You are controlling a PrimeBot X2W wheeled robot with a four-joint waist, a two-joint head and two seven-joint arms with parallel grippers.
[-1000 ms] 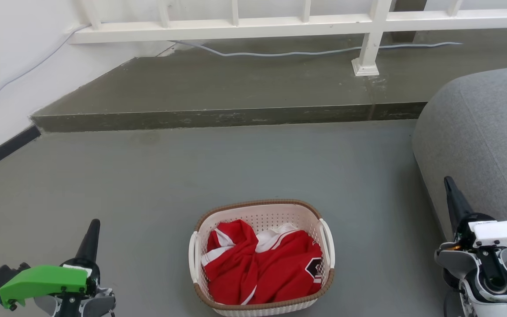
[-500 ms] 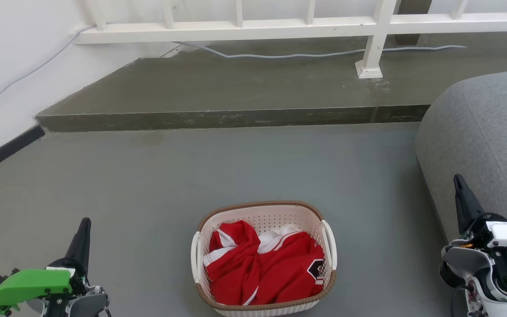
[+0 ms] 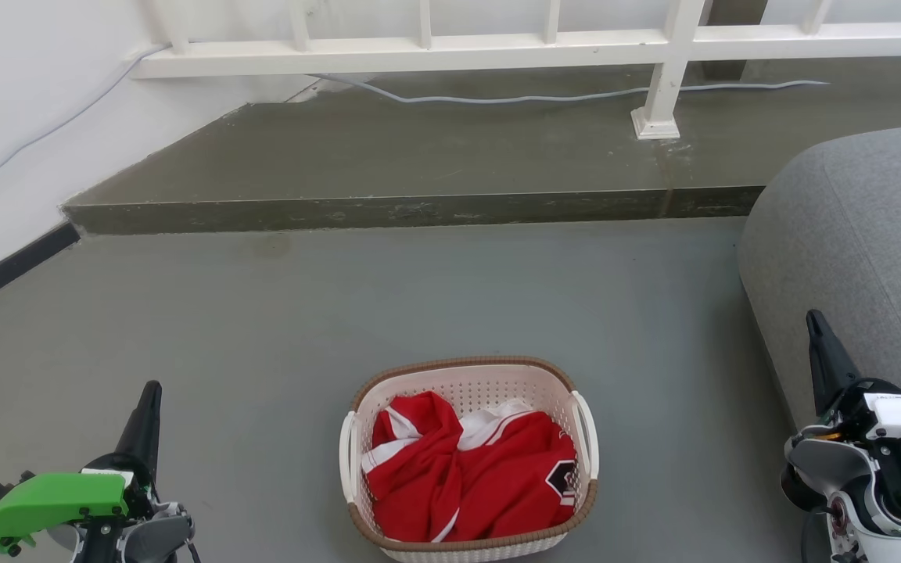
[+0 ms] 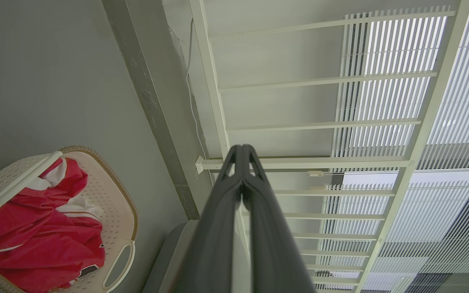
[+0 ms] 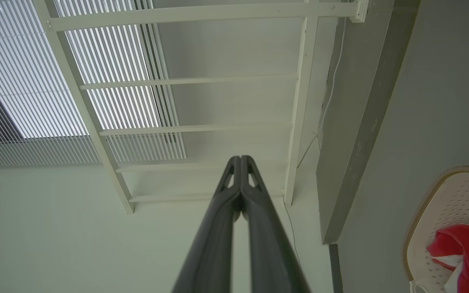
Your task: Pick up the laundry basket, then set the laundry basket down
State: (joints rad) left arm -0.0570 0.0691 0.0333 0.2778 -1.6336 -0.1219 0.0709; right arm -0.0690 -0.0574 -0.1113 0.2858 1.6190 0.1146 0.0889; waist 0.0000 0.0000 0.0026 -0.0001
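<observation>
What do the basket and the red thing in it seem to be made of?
The laundry basket looks like matte cream plastic, given its moulded rows of holes; its brown rim band probably imitates weave. The red garment looks like soft fabric, crumpled in folds.

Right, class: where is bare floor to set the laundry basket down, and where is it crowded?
Bare floor lies between the laundry basket and the raised step, and leftward to the left pincer. Crowded on the right: grey cushion, right pincer.
</observation>
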